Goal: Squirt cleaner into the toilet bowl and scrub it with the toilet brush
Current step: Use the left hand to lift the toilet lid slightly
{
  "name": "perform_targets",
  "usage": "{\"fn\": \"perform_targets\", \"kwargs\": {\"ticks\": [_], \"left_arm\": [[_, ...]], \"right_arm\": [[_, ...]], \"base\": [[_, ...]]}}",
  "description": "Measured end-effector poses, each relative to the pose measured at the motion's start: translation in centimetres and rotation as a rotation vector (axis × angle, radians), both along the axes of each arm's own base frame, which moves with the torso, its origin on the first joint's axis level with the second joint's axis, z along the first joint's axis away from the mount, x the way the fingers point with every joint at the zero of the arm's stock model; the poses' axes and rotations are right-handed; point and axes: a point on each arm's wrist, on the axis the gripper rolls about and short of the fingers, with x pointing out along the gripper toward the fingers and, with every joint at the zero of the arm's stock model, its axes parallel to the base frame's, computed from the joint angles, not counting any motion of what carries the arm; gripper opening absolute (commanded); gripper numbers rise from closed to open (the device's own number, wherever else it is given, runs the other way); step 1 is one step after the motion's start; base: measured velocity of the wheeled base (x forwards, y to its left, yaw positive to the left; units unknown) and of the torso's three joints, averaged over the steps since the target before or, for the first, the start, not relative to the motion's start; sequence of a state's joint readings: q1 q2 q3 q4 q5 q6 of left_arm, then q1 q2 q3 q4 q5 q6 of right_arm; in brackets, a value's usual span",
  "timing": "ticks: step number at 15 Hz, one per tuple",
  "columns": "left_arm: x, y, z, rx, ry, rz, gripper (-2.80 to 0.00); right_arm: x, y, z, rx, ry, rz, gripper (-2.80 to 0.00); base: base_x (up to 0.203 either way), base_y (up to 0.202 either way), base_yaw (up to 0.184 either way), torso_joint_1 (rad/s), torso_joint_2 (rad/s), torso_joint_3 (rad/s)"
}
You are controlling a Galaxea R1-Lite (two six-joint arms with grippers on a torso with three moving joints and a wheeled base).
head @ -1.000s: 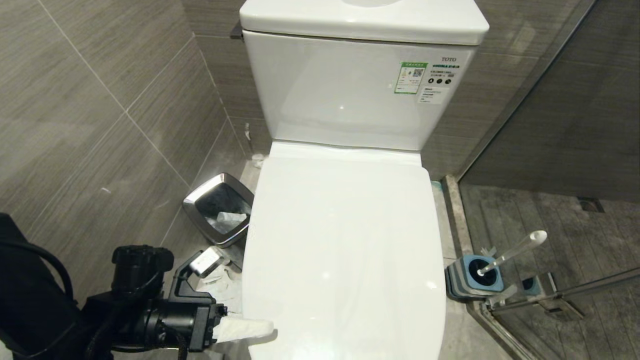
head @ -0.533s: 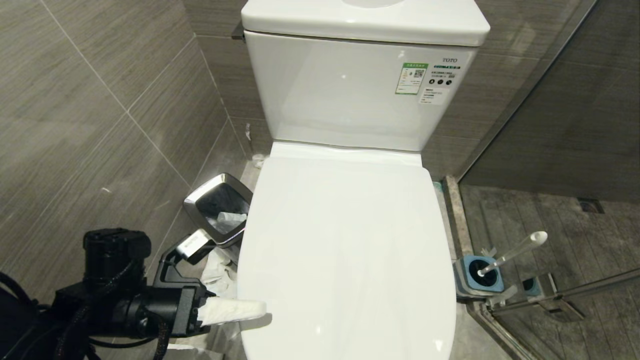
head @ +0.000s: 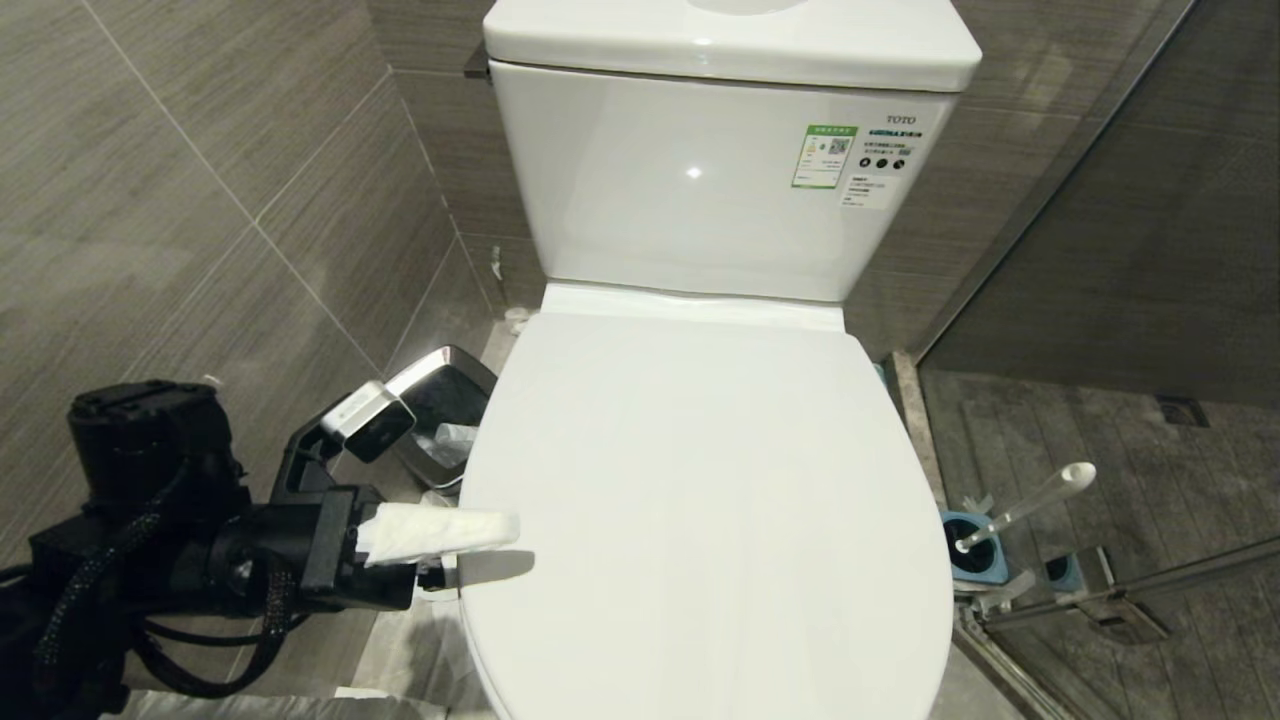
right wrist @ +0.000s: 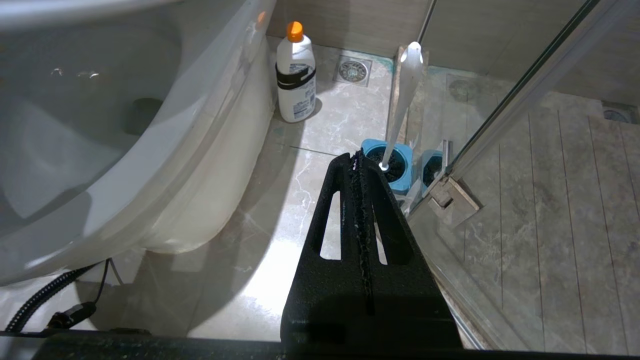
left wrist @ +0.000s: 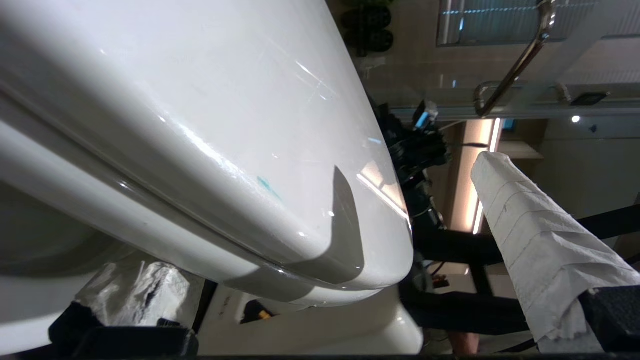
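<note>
The toilet bowl's white lid [head: 700, 500] is partly raised, and the basin shows beneath it. My left gripper [head: 490, 550] is at the lid's left edge, open wide. One paper-wrapped finger [left wrist: 530, 235] lies over the lid [left wrist: 200, 115] and the other sits below its rim. A small turquoise cleaner smear [left wrist: 266, 185] marks the lid. The toilet brush [head: 1030, 500] leans in its blue holder [head: 975, 555] on the floor to the right. My right gripper [right wrist: 356, 157] hangs shut and empty near the brush [right wrist: 402, 95]. A white bottle with an orange cap [right wrist: 296, 75] stands by the toilet's base [right wrist: 150, 165].
A steel-rimmed bin [head: 445, 395] with paper in it stands on the floor left of the toilet, just behind my left arm. The tiled wall is close on the left. A glass shower door with a metal hinge [head: 1110, 605] borders the right, beside the brush holder.
My left gripper has risen at the lid's left edge. The lid has come up with it, looming larger and covering more of the bin and the brush holder.
</note>
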State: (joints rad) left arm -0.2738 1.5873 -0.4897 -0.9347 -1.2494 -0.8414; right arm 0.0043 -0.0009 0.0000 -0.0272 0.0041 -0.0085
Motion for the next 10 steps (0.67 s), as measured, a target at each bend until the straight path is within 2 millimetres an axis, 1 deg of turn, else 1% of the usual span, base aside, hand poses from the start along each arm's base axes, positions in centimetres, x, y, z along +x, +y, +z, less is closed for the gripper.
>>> {"fn": "perform_targets", "kwargs": {"ticks": [4, 6, 7, 10], "left_arm": [[-1.3, -0.3, 2.6, -0.037, 0.044, -0.022, 0.00], [-2.2, -0.6, 3.9, -0.054, 0.065, -0.037, 0.00], [-2.8, -0.9, 4.7, -0.064, 0.073, -0.072, 0.00], [-3.7, -1.6, 6.8, -0.091, 0.050, -0.119, 0.00]], "right_arm": [[0.0, 0.0, 0.0, 0.000, 0.000, 0.000, -2.80], [0.0, 0.0, 0.0, 0.000, 0.000, 0.000, -2.80], [0.0, 0.0, 0.0, 0.000, 0.000, 0.000, -2.80], [0.0, 0.0, 0.0, 0.000, -0.001, 0.000, -2.80]], "base": [[0.000, 0.000, 0.000, 0.000, 0.00, 0.000], [0.000, 0.000, 0.000, 0.000, 0.00, 0.000], [0.000, 0.000, 0.000, 0.000, 0.00, 0.000], [0.000, 0.000, 0.000, 0.000, 0.00, 0.000]]}}
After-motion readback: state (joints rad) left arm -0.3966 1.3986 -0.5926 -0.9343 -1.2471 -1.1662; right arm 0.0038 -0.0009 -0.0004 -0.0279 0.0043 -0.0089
